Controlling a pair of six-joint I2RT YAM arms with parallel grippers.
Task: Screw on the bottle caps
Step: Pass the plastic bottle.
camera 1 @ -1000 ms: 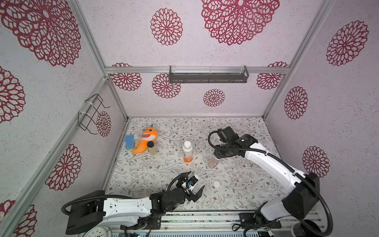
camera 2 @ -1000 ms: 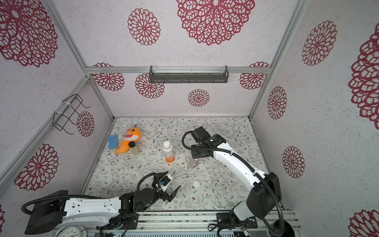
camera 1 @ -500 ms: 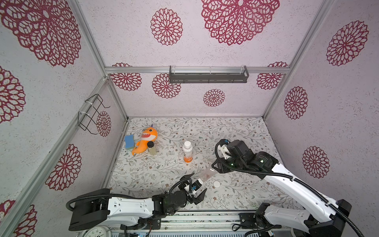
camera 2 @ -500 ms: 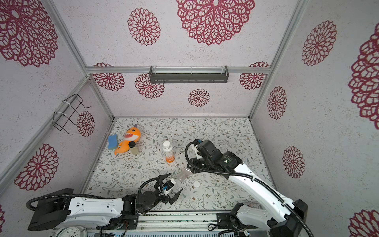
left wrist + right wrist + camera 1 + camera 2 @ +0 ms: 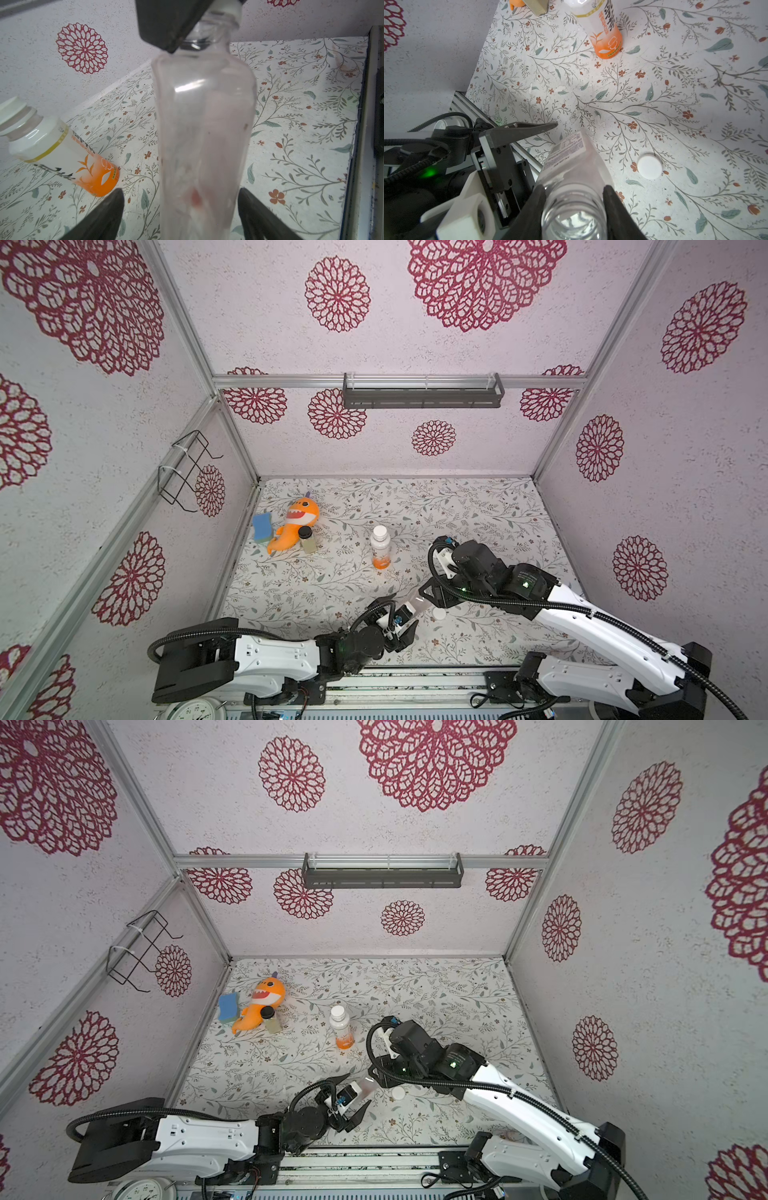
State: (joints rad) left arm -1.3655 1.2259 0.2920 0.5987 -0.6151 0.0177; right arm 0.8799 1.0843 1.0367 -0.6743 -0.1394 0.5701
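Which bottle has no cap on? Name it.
The clear bottle held at its neck by the right gripper: its mouth is open. The orange-labelled bottle standing farther back wears a white cap.

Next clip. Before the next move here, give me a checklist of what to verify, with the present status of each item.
1. Hold: right gripper shut on the clear bottle at its neck: ok.
2. Handover: clear bottle's lower body inside the open left gripper, not yet gripped: ok.
3. Mouth of the clear bottle uncapped: ok.
4. Pickup: loose white cap lies free on the table, apart from both grippers: ok.
5. Other: orange bottle upright, fitted cap on: ok; tightness cannot tell.
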